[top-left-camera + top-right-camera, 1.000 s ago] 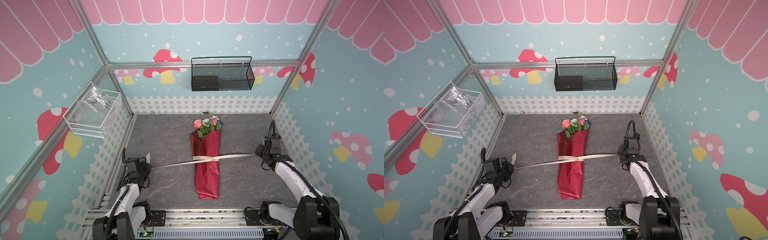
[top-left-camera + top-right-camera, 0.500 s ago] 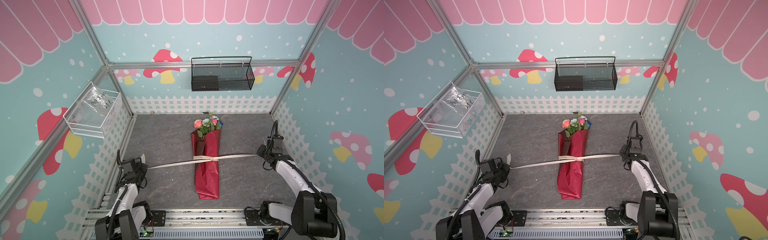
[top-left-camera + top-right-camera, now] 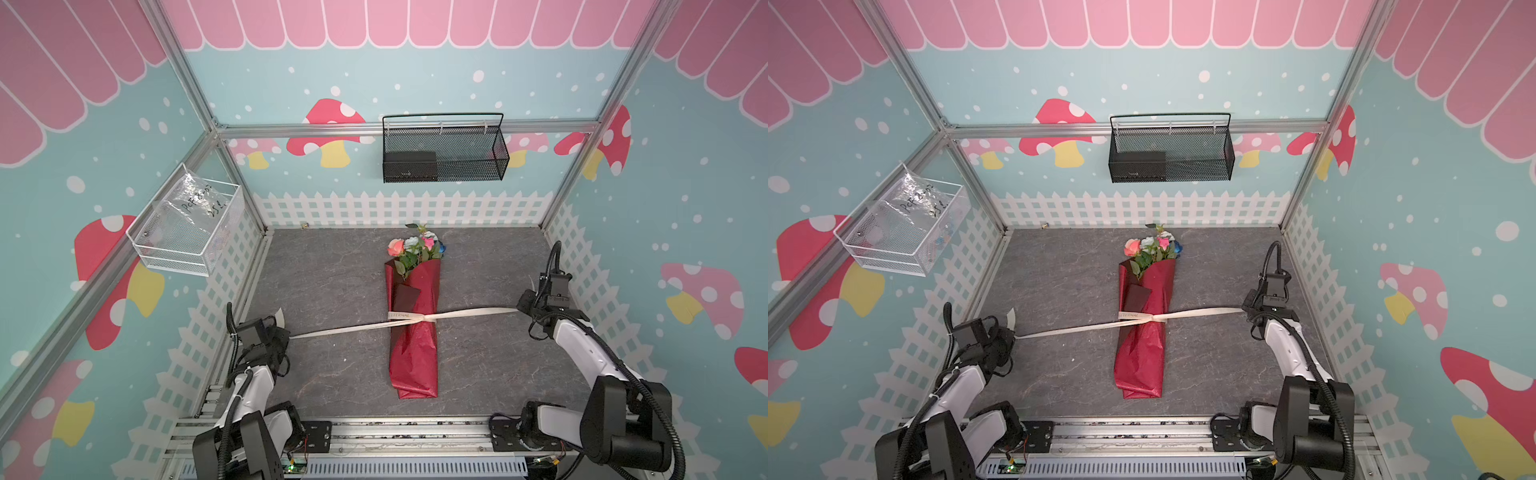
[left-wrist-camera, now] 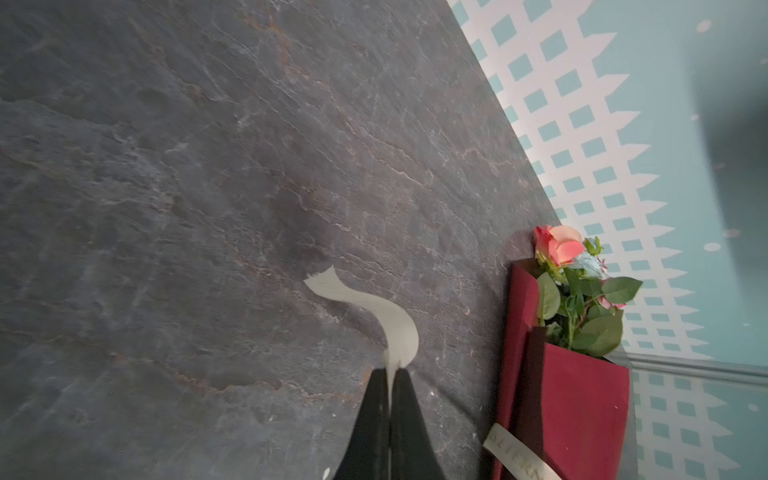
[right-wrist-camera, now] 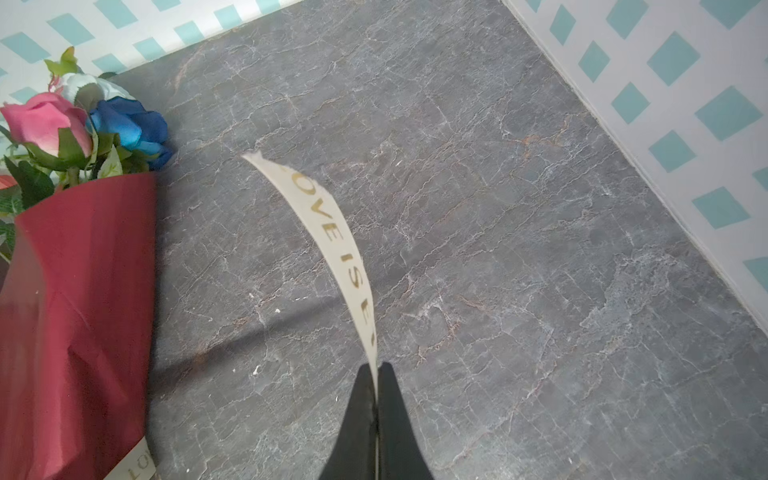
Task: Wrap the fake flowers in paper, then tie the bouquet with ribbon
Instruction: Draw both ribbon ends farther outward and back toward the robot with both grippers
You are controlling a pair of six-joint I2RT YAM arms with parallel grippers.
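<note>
Clamped on ribbon (image 3: 478,312) ends with left claw (image 4: 390,372) and right claw (image 5: 377,368); strung taut across bouquet (image 3: 413,353), flat on tabletop (image 3: 332,270).

Bright, even overhead light; soft shadows; wide-angle edge bending; wrist views slightly soft.

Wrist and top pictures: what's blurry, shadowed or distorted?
Left wrist view: a dark out-of-focus smear hides part of the wall, cause unclear; the bouquet is fairly sharp. Right wrist view: a soft shadow band crosses the floor; the ribbon lettering reads clearly. Both top views: evenly lit, frame posts splay outward.
</note>
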